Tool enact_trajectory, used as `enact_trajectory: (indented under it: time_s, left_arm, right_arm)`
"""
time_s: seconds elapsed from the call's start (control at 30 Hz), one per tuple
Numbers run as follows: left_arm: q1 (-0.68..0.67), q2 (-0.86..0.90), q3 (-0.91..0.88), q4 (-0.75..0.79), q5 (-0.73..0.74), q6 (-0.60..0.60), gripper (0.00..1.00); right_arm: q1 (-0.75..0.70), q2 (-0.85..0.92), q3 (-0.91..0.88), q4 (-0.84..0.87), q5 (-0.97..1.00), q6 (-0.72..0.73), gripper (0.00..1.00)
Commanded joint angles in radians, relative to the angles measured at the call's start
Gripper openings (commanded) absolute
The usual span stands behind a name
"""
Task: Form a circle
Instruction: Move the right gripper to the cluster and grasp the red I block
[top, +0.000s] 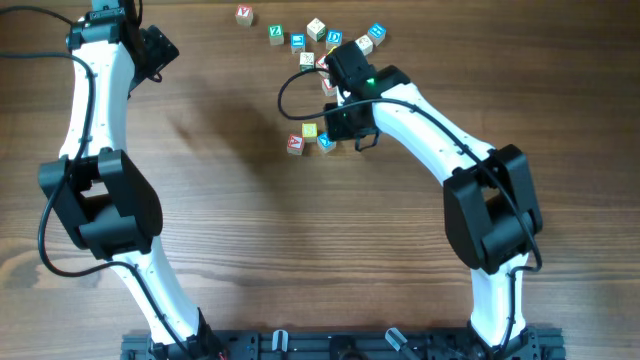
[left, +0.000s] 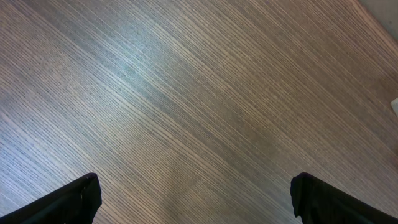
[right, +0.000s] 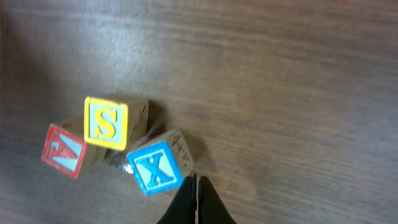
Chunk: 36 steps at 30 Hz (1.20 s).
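The right gripper (right: 196, 198) is held fully closed with nothing gripped, its tips just beside a blue block (right: 155, 168). No circle is seen under the right arm near mid-table (top: 200, 200). There a red block (right: 64, 150), a yellow block (right: 106, 122) and the blue block are packed close. The left gripper (left: 196, 196) is spread wide, nothing held. Loose blocks (top: 316, 28) are scattered beyond.

Right arm (top: 420, 125) covers part of the table.
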Motion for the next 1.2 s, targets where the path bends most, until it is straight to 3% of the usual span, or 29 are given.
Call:
enact_trajectory:
  time_s: [0.0, 0.17, 0.27, 0.37, 0.43, 0.67, 1.17]
  left_arm:
    - [0.002, -0.003, 0.010, -0.001, -0.013, 0.005, 1.00]
    - [0.002, -0.003, 0.010, -0.001, -0.013, 0.005, 1.00]
    - [0.002, -0.003, 0.010, -0.001, -0.013, 0.005, 1.00]
    - [0.002, -0.003, 0.010, -0.001, -0.013, 0.005, 1.00]
    - [0.002, -0.003, 0.010, -0.001, -0.013, 0.005, 1.00]
    - [0.002, -0.003, 0.010, -0.001, -0.013, 0.005, 1.00]
    - [0.002, -0.003, 0.010, -0.001, -0.013, 0.005, 1.00]
  right_arm:
    - [0.003, -0.013, -0.003, 0.030, 0.021, 0.007, 0.04]
    - [0.003, -0.008, -0.003, 0.114, 0.029, 0.004, 0.06]
    - [0.003, -0.007, -0.003, 0.236, 0.122, 0.000, 0.38]
    - [0.003, -0.001, -0.003, 0.360, 0.183, -0.007, 0.57]
    - [0.003, 0.012, -0.003, 0.446, 0.183, -0.024, 0.63]
    - [0.000, 0.092, -0.003, 0.593, 0.184, -0.130, 0.64]
    - [-0.031, 0.201, -0.003, 0.605, 0.172, -0.100, 0.69]
